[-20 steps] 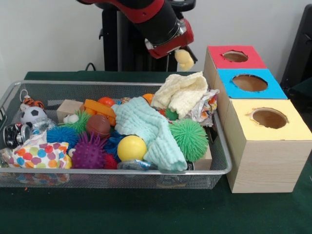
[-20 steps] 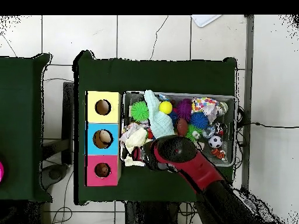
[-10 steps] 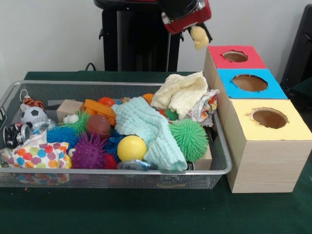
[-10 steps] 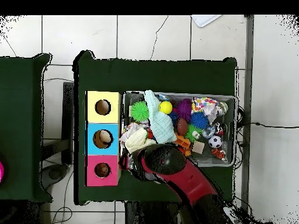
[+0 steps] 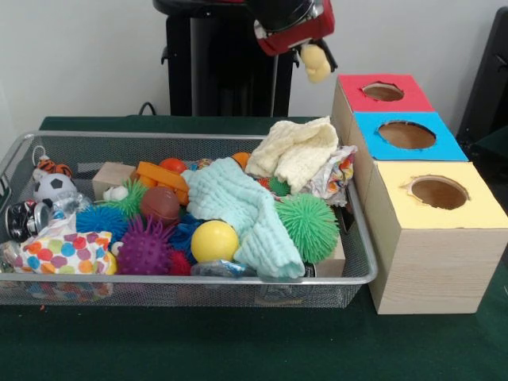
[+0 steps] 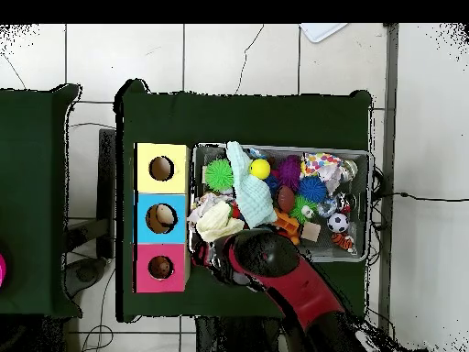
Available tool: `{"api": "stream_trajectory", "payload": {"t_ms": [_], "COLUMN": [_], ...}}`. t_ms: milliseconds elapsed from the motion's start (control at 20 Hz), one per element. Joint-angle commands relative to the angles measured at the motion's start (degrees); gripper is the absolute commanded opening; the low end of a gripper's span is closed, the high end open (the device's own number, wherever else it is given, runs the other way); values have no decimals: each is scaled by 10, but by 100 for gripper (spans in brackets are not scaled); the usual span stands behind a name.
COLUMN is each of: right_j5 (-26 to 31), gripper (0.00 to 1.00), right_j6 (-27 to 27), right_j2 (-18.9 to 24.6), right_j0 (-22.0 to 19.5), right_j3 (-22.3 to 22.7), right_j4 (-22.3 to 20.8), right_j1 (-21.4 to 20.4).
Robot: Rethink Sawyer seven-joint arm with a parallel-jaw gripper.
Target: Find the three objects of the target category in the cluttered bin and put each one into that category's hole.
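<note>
gripper (image 5: 315, 57) and its yellow toy (image 5: 317, 63) drifted slightly left, apparently.

Arm (image 5: 290, 20): cut off by the front view's top edge; only its red and black end shows.
Gripper (image 5: 315, 57): fingers visible on either side of the yellow soft object (image 5: 316, 63) hanging at it.
Gripper, overhead view: covered by the arm.
Mint cloth (image 5: 242, 208): hides the items beneath it in the wire bin (image 5: 361, 262).
Red box (image 5: 381, 91), front view: contents of its hole not visible.
Wooden block (image 5: 335, 259): mostly hidden behind the green spiky ball (image 5: 306, 225).
</note>
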Motion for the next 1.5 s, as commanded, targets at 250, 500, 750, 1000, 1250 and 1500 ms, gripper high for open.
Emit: {"api": "stream_trajectory", "payload": {"t_ms": [250,500,750,1000,1250,1500], "right_j5": [-191,-205,-227,-291,-277,-265], "gripper": [0,0,0,0,0,0], "right_j6": [138,175,185,152,129,146], "right_j2": [67,96,113,49,-4,4], "right_j0": [-31,-30,-26,2,38,34], "right_j3": [67,91,104,63,41,46], "right_j4": [67,86,82,26,-6,-2], "right_j1": [95,87,80,83,51,41]}}
